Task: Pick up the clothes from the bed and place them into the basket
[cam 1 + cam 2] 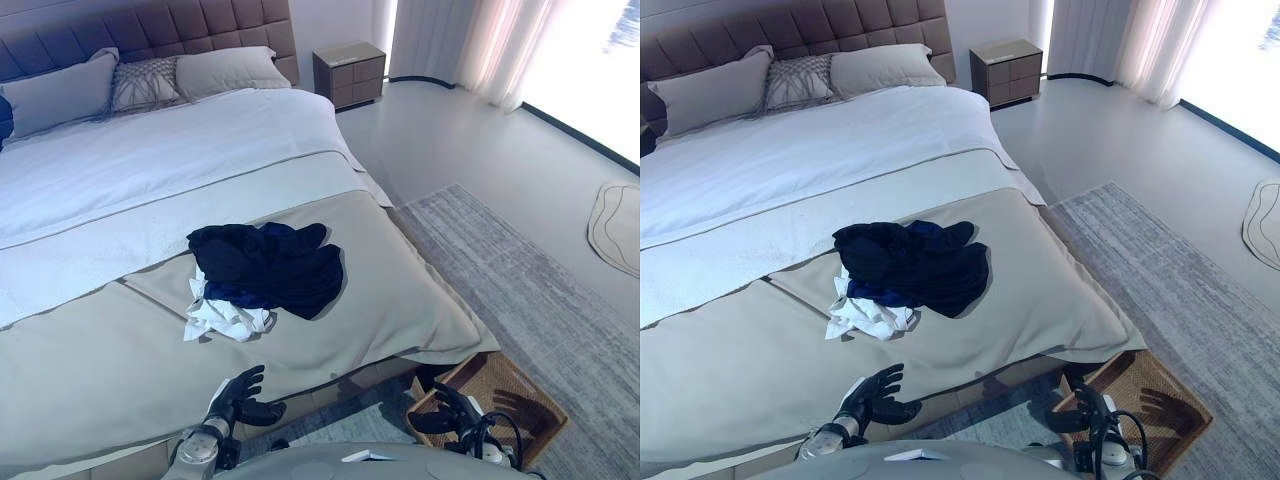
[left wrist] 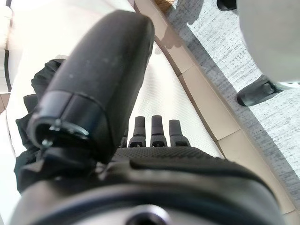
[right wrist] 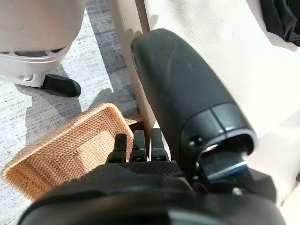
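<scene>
Left eye view: soft, light, floppy heap of dark navy clothes point(image 1: 270, 265) over crumpled white cloth point(image 1: 222, 318), probably best bunched at its thick middle (left hand point(image 1: 240, 398) and right hand point(image 1: 445, 410) both relaxed, empty), woven wicker basket point(image 1: 520, 400) waiting

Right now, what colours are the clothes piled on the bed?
The clothes are black and navy over a white piece, clearest in the right eye view.

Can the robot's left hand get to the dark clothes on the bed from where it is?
Probably yes. The left hand hangs open over the near edge of the bed, and only bare cover and the white cloth lie between it and the dark clothes. It would have to stretch forward.
</scene>
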Tool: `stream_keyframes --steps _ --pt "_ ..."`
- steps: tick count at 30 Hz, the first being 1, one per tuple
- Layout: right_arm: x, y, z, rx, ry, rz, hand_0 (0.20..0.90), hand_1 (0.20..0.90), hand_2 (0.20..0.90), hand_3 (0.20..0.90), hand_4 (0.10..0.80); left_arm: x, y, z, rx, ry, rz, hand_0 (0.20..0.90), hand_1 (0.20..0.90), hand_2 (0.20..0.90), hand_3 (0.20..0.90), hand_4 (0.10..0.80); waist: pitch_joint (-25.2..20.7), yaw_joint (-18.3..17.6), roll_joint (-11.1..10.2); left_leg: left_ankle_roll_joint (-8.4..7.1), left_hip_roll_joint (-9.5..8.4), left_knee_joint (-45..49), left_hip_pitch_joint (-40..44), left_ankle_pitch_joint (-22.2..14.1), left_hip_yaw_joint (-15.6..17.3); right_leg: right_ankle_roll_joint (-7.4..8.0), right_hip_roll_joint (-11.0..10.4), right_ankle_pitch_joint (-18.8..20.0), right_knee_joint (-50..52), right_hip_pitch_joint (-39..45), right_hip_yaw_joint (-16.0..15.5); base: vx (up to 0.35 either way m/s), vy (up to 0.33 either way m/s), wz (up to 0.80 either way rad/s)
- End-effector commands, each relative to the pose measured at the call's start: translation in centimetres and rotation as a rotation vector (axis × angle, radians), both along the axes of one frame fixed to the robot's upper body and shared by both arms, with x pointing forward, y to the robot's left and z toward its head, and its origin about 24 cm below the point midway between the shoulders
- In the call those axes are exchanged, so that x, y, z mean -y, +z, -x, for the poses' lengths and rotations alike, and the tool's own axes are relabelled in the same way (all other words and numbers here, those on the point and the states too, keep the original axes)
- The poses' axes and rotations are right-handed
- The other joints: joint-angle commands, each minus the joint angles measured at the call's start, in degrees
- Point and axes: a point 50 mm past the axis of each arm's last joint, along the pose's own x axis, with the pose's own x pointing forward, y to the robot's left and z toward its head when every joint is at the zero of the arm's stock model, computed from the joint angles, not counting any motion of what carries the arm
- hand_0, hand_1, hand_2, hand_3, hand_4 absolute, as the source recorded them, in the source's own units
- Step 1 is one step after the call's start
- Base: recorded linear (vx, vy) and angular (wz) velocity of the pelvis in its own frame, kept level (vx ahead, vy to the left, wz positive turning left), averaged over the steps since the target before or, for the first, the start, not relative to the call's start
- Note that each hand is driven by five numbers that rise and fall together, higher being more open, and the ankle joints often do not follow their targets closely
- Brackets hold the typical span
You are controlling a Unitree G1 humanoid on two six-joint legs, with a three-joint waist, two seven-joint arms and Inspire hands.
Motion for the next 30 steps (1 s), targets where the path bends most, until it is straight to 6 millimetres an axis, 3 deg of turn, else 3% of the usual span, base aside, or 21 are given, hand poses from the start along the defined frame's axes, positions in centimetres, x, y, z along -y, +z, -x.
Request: stream_keyframes --steps 1,8,13,19,28,30 --pt "-0.9 1.3 -4.1 0.162 0.075 -0.023 0.9 0.9 0.9 0.9 0.8 -1.4 1.5 -3.5 0.121 0.056 -0.015 0.9 0.9 0.9 0.9 0.8 0.98 1.09 -3.2 2.36 -3.54 2.23 0.96 -8.14 -2.75 1.84 -1.77 -1.89 4.52 -2.08 1.21 0.0 0.0 0.0" --pt "-1.1 5.1 -10.1 0.413 0.162 -0.038 0.9 0.9 0.9 0.9 0.8 -2.1 2.3 -4.8 0.152 0.061 -0.042 0.9 0.9 0.9 0.9 0.8 1.38 2.53 -3.61 2.04 -3.55 1.91 0.85 -7.7 -3.88 1.56 -1.88 -1.58 4.17 -1.76 0.46 -0.02 -0.012 0.05" --pt "-1.7 11.7 -16.3 0.704 0.303 0.096 0.9 0.9 0.9 0.9 0.8 -2.6 4.4 -7.5 0.282 0.067 -0.017 0.9 0.9 0.9 0.9 0.8 1.6 3.95 -3.85 1.8 -3.71 1.51 0.25 -7.41 -4.58 1.2 -1.78 -1.67 3.72 -1.84 -0.11 -0.03 -0.011 0.16" --pt "-0.9 17.6 -20.3 0.868 0.386 0.227 0.9 0.9 0.9 0.9 0.8 -2.6 6.5 -9.9 0.396 0.026 0.015 0.9 0.9 0.9 0.9 0.8 1.55 5.64 -3.98 1.44 -3.81 0.92 -0.35 -6.91 -5.45 1.01 -1.8 -1.62 3.65 -1.82 -1.28 0.008 0.006 0.19" --pt "-0.5 23.3 -24.1 0.943 0.417 0.5 0.9 0.9 0.9 0.9 0.8 -1.2 9.2 -11.3 0.519 -0.056 0.164 0.9 0.9 0.9 0.9 0.8 3.03 8.68 -3.32 1.29 -3.86 3.38 -3.73 -6.57 -7.0 -0.17 -2.23 -3.28 8.03 -4.39 -3.05 0.063 0.044 0.13" --pt "-0.9 26.5 -25.9 0.999 0.425 0.611 0.9 0.9 0.9 0.9 0.8 -0.4 10.9 -13.0 0.608 -0.098 0.187 0.9 0.9 0.9 0.9 0.8 6.1 9.51 -2.52 1.26 -4.18 7.58 -8.63 -6.67 -7.97 -1.0 -2.86 -4.23 12.28 -8.87 -3.57 -0.199 0.077 0.17"
